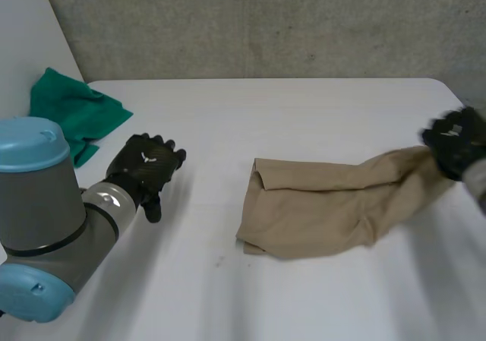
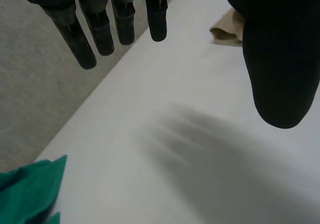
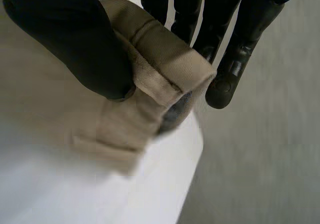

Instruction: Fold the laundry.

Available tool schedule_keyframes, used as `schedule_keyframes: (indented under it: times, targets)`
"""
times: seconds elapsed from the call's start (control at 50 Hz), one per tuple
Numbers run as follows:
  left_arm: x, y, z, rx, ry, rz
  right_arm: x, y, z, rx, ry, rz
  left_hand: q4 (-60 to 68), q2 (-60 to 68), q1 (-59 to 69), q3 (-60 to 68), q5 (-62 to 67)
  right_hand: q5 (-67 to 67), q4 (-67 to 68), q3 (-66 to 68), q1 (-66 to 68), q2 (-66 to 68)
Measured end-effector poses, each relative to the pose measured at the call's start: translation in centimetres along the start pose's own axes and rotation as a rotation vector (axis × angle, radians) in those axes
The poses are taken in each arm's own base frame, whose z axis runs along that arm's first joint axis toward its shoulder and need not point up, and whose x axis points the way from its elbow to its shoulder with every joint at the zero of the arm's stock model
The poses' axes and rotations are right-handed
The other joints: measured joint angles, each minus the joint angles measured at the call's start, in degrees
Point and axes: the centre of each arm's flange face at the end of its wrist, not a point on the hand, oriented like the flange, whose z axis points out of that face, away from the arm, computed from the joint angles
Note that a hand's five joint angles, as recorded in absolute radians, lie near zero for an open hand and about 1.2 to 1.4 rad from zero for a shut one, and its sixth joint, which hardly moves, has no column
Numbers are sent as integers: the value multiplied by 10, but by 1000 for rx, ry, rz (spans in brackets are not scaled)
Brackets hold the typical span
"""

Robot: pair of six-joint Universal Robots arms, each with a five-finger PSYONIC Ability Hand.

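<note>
A tan cloth [image 1: 326, 204] lies partly folded in the middle of the white table [image 1: 304, 113], stretched out towards the right. My right hand [image 1: 454, 140] is at the cloth's far right end, near the table's right edge. In the right wrist view its thumb [image 3: 75, 39] and fingers [image 3: 235, 59] pinch a hemmed edge of the tan cloth [image 3: 160, 59]. My left hand [image 1: 146, 166] hovers over bare table at the left, well apart from the cloth, its fingers [image 2: 100, 29] straight and holding nothing. A corner of the tan cloth [image 2: 227, 29] shows beyond its thumb.
A green cloth [image 1: 72, 113] lies bunched at the table's far left corner, and the green cloth [image 2: 30, 189] also shows at the edge of the left wrist view. A grey wall [image 1: 266, 22] runs behind the table. Bare table separates the two cloths.
</note>
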Motion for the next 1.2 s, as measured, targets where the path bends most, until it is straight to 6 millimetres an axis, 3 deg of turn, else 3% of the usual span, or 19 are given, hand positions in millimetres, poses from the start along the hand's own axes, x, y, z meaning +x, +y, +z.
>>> schedule_keyframes:
  times: [0.1, 0.18, 0.22, 0.26, 0.28, 0.3, 0.32, 0.34, 0.38, 0.5, 0.52, 0.54, 0.58, 0.66, 0.8, 0.86, 0.94, 1.06, 1.2]
  targets:
    - [-5, -10, 6, 54, -29, -30, -37, -61, -15, 205, -89, -47, 0, 0, 0, 0, -2, 5, 0, 11, 0, 1]
    - [-10, -23, 12, 120, -56, -107, -101, -109, -50, 414, -278, -82, 0, -1, 0, 0, -2, 5, 0, 16, 0, 1]
    - [-12, -29, 14, 145, -62, -143, -123, -118, -62, 465, -353, -91, 0, -1, 0, 0, -2, -5, -19, -6, -5, -19]
    - [-12, -34, 17, 167, -63, -176, -141, -123, -73, 498, -419, -92, 0, -1, 0, 0, -2, -158, -185, -173, -148, -183]
    - [-12, -38, 18, 183, -61, -198, -150, -124, -77, 511, -452, -87, 0, -1, 0, 0, -2, -179, -207, -204, -166, -215]
    - [-12, -41, 19, 192, -59, -208, -154, -125, -80, 515, -473, -77, 0, -1, 0, 0, -2, -313, -344, -332, -279, -349]
    - [-11, -43, 20, 198, -57, -216, -156, -125, -81, 516, -485, -65, 0, -1, 0, 0, -2, -313, -344, -332, -279, -349]
    - [-9, -48, 23, 214, -50, -231, -157, -126, -82, 514, -501, -30, 0, -1, 0, 0, -2, -444, -478, -470, -391, -475]
    - [-6, -54, 25, 233, -41, -244, -151, -128, -80, 499, -501, 35, 0, -1, 0, 0, -2, -507, -542, -539, -442, -540]
    - [5, -72, 34, 289, -10, -266, -102, -129, -64, 406, -417, 310, 0, -1, 0, 0, -2, -518, -547, -550, -447, -550]
    - [11, -77, 36, 303, 5, -272, -86, -125, -59, 366, -388, 395, 0, -1, 0, 0, -2, -518, -547, -550, -447, -550]
    - [11, -77, 36, 303, 5, -272, -86, -125, -59, 366, -388, 395, 0, -1, 0, 0, -2, -518, -547, -550, -447, -550]
    - [23, -84, 40, 324, 34, -283, -64, -116, -51, 296, -351, 521, 0, -1, 0, 0, -2, -518, -547, -550, -447, -550]
    - [47, -88, 46, 332, 92, -307, -48, -102, -43, 194, -340, 630, 0, -1, 0, 0, -2, -518, -547, -550, -447, -550]
    - [92, -75, 55, 259, 203, -346, -57, -84, -25, 69, -386, 670, 0, -1, 0, 0, -2, -518, -547, -550, -447, -550]
    - [115, -60, 60, 179, 255, -353, -67, -74, -12, 15, -415, 674, 0, -1, 0, 0, -2, -518, -547, -550, -447, -550]
    - [131, -42, 66, 80, 291, -345, -81, -63, -2, -29, -455, 673, 0, -1, 0, 0, -2, -518, -547, -550, -447, -550]
    - [137, -22, 69, -36, 307, -325, -96, -54, 6, -60, -506, 667, 0, -1, -4, 0, -2, -518, -547, -550, -447, -550]
    - [123, -9, 75, -92, 259, -260, -112, -40, 13, -75, -545, 579, -9, -1, -24, 0, -2, -518, -547, -560, -458, -550]
